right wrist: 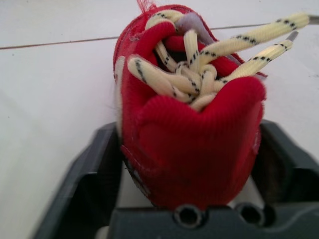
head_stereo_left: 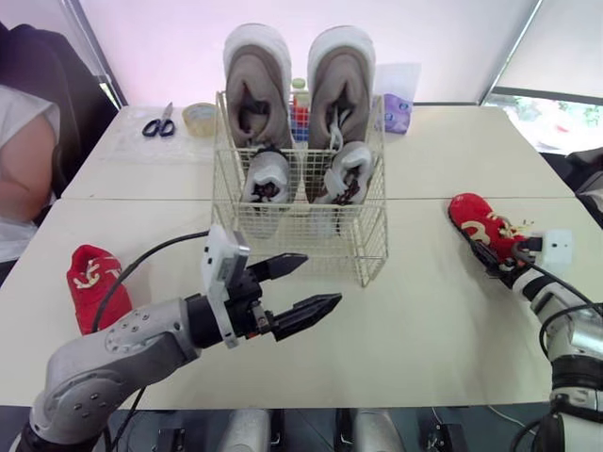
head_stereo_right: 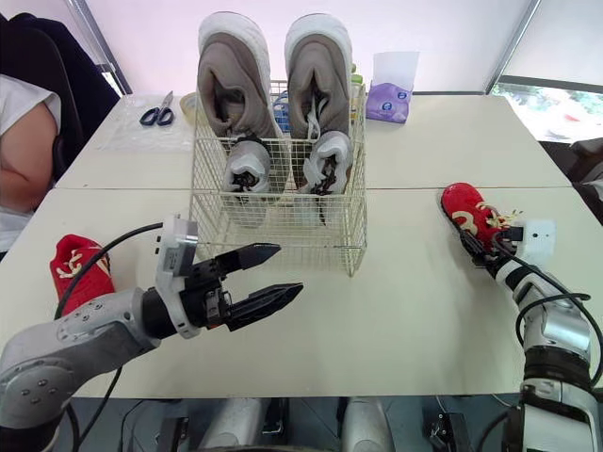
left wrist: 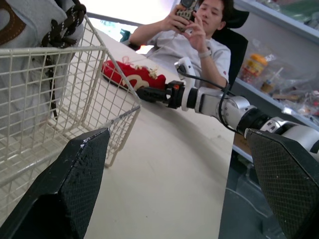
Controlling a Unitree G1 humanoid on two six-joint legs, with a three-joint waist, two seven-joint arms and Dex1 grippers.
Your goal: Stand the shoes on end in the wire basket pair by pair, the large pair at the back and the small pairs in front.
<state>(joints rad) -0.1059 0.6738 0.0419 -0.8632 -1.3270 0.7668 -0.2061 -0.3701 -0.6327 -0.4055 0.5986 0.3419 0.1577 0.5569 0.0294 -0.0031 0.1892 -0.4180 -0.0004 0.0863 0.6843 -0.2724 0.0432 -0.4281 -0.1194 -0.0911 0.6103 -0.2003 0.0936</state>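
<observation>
The wire basket (head_stereo_left: 372, 235) stands mid-table. Two large grey-brown shoes (head_stereo_left: 256, 89) stand on end at its back, two small grey-white shoes (head_stereo_left: 267, 179) in front of them. One small red shoe (head_stereo_left: 94, 282) lies on the table at the left. The other red shoe (head_stereo_left: 479, 224) lies at the right, its heel between the fingers of my right gripper (right wrist: 188, 127), which is closing on it. My left gripper (head_stereo_left: 321, 281) hovers open and empty just in front of the basket.
Behind the basket lie scissors (head_stereo_left: 158, 122), a tape roll (head_stereo_left: 200, 118) and a purple packet (head_stereo_left: 396, 113). A person's arm (head_stereo_left: 19, 169) shows at the table's left edge, and a seated person (left wrist: 199, 30) beyond the right side.
</observation>
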